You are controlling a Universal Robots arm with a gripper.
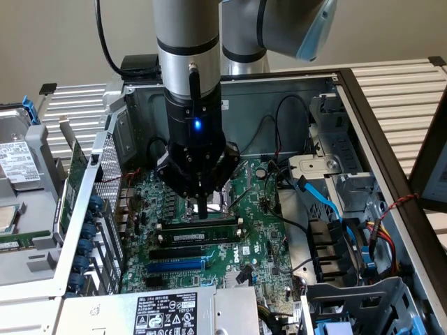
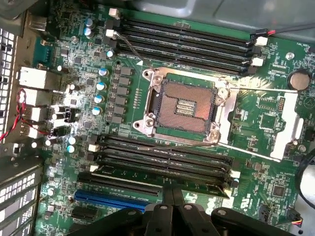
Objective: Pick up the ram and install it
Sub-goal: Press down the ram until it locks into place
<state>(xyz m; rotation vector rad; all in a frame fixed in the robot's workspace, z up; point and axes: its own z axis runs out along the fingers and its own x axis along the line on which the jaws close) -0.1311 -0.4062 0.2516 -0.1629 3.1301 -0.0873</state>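
My gripper point(image 1: 201, 209) hangs straight down inside an open computer case, over the green motherboard point(image 1: 255, 244). Its dark fingers are shut together, with nothing between them. Directly under the fingertips the ram point(image 1: 199, 238), a long thin green stick with a white label, stands on edge in a black memory slot. I cannot tell whether the tips touch its upper edge. In the wrist view the closed gripper point(image 2: 172, 196) points at the nearest slot of the bank, where the ram point(image 2: 202, 185) shows as a thin green strip.
An open CPU socket point(image 2: 184, 105) lies between two banks of black memory slots. A blue expansion slot point(image 1: 174, 266), the power supply point(image 1: 164, 310), blue cables point(image 1: 318, 199) and a drive cage point(image 1: 349, 293) crowd the case. A larger green card point(image 1: 70, 188) stands outside its wall.
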